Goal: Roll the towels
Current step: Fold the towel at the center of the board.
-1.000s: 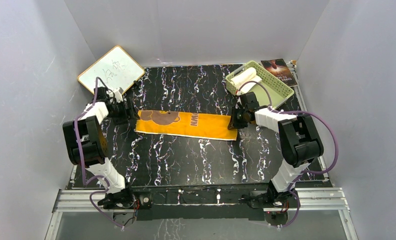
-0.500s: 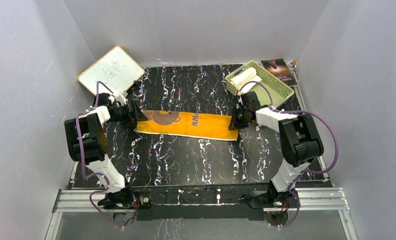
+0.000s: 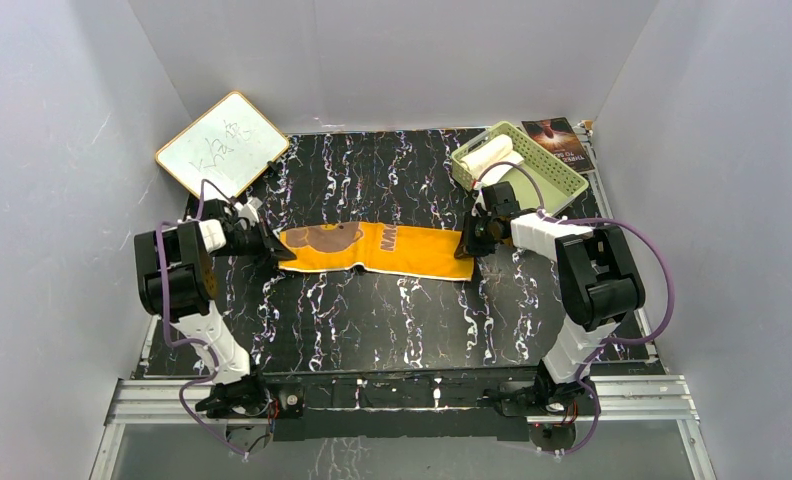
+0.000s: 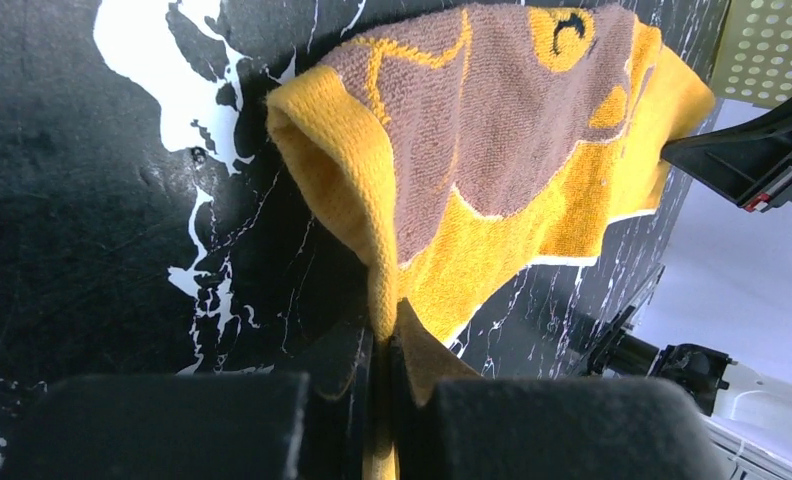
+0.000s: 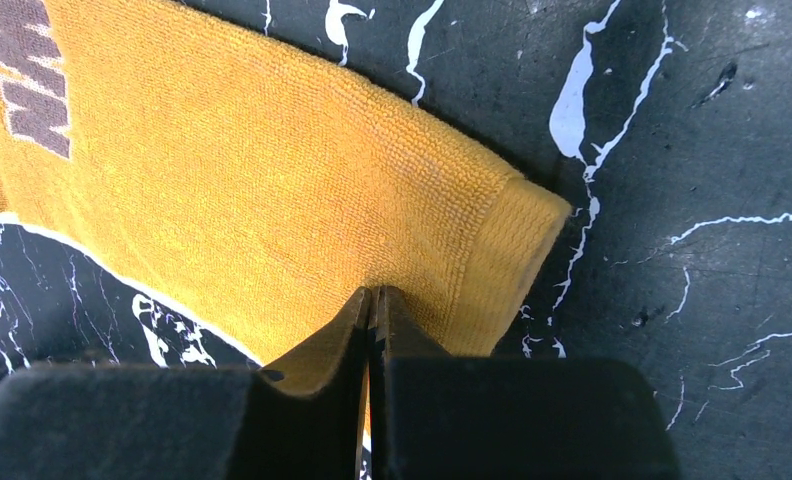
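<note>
The yellow towel (image 3: 392, 248) (image 5: 222, 180) with a brown bear print lies spread flat across the middle of the table. My left gripper (image 3: 275, 250) (image 4: 385, 335) is shut on its left edge, and the cloth (image 4: 492, 150) rises in a fold between the fingers. At the towel's right end my right gripper (image 3: 469, 243) (image 5: 372, 292) is shut, its tips resting on top of the cloth near the hem. The cream-white towel (image 3: 487, 153) sits as a short roll inside the green basket (image 3: 562, 185).
A wood-framed white board (image 3: 222, 143) leans at the back left corner. A dark booklet (image 3: 557, 140) lies behind the basket at the back right. Grey walls close in the table on three sides.
My left gripper moved right to the towel's left end and shut on its edge, bunching it slightly. The right gripper stayed put.
</note>
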Controlling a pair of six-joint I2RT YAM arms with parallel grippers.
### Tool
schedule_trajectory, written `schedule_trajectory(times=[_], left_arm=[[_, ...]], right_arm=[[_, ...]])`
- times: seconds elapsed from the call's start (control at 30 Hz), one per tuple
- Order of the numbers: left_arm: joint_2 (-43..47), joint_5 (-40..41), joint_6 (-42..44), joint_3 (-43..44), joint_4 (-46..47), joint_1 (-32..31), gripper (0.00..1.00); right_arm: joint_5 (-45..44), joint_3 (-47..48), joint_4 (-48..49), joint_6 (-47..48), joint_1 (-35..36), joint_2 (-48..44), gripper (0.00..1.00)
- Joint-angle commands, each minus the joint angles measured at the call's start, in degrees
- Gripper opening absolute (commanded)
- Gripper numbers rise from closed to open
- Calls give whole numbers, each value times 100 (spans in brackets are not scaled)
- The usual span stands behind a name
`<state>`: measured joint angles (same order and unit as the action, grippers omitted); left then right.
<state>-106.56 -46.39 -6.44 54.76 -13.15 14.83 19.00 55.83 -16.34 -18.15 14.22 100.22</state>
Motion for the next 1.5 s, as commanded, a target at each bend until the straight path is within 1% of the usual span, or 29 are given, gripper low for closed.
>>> schedule_trajectory(times=[0.0, 0.1, 0.23, 0.27, 0.33, 0.4, 0.43, 0.47, 0.53, 0.6, 0.67, 0.73, 0.77, 0.83, 0.93, 1.0, 1.07, 1.23, 1.33, 1.47], left_arm=[[308, 635, 12, -19, -264, 5, 0], [679, 1153, -143, 53, -336, 103, 0], [1459, 2180, -329, 54, -368, 117, 0], [1671, 2450, -329, 71, -425, 117, 0], [2014, 3299, -246, 158, -639, 117, 0], [2173, 4018, -19, 355, -1031, 117, 0], [2185, 4390, 95, 471, -1249, 109, 0], [2185, 4822, 136, 568, -1392, 96, 0], [2167, 5413, 134, 693, -1530, -41, 0], [2029, 6001, 163, 862, -1720, -309, 0], [1798, 6826, 177, 1153, -1978, -647, 0], [1599, 7259, 226, 1434, -2233, -883, 0], [1524, 7330, 274, 1549, -2326, -958, 0], [1460, 7285, 376, 1734, -2390, -1106, 0], [1461, 6740, 364, 2046, -2505, -1263, 0], [1434, 6538, 298, 2299, -2626, -1470, 0], [1339, 6317, 162, 2589, -2789, -1780, 0], [768, 5228, -281, 3388, -3433, -2785, 0], [211, 5086, -379, 4076, -3928, -3347, 0], [-311, 4892, -412, 4664, -4346, -3890, 0]], right_arm=[[-43, -22, -6, 37, 15, 39, 0], [-50, -57, 35, -42, 12, 1, 0], [-83, -110, 212, -354, 130, -7, 0], [-134, -83, 226, -385, 203, -10, 7], [-291, -9, 198, -399, 391, -7, 33], [-483, 110, 146, -400, 576, -9, 52], [-564, 158, 128, -400, 646, -6, 57], [-621, 199, 116, -400, 698, -11, 60], [-644, 280, 93, -400, 750, -12, 62], [-663, 356, 36, -365, 790, -11, 62], [-772, 405, -42, -317, 788, -11, 62], [-860, 411, -83, -281, 793, -169, 62], [-879, 406, -104, -267, 786, -210, 63], [-896, 398, -120, -244, 788, -237, 67], [-928, 382, -131, -225, 795, -243, 69], [-940, 381, -126, -227, 791, -249, 69], [-925, 389, -119, -215, 786, -245, 69], [-890, 463, -135, -193, 787, -203, 69], [-925, 468, -179, -145, 791, -238, 69], [-1059, 455, -264, -45, 785, -303, 72]])
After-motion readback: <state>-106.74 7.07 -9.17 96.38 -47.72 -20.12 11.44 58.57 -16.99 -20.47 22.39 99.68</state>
